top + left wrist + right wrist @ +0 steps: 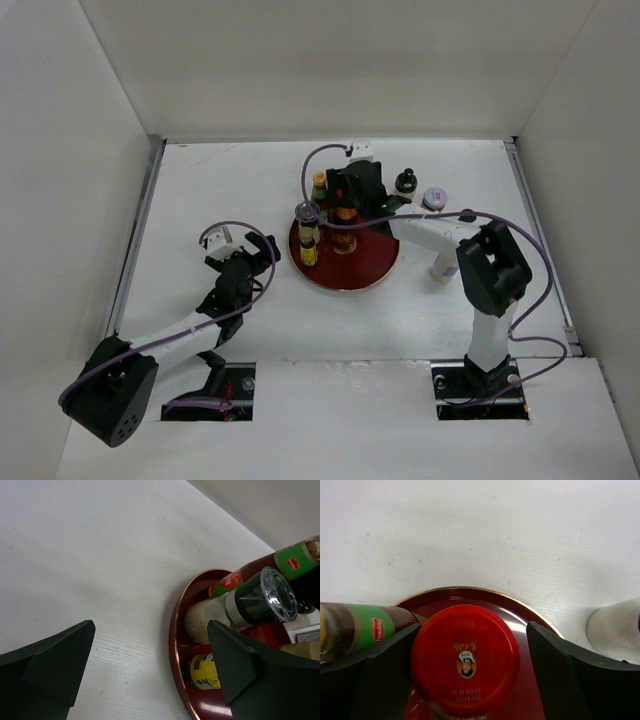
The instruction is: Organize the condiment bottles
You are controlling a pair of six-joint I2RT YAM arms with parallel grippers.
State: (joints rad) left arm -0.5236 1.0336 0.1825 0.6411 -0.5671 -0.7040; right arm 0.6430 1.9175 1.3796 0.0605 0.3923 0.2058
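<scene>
Four of the seven bottles are sitting on the round red lacquer tray (368,272): a grinder with a clear plastic cap and white grains (307,214), a small jar with a yellow label (309,252), a green-labelled brown bottle (320,186), and a dark bottle with a glossy red cap (465,660).

Three are waiting off the tray on the matte white table (200,190): a black-capped bottle (405,181), a silver-lidded jar (434,198), and a pale bottle (442,267) beside the right arm. Judging so, the job is a little over half done.

The right gripper (472,627) is straddling the red cap, its fingers close on both sides; it is not gripping. The left gripper (150,630) is hanging wide open and empty over bare table, just beside the tray's gold-edged rim.
</scene>
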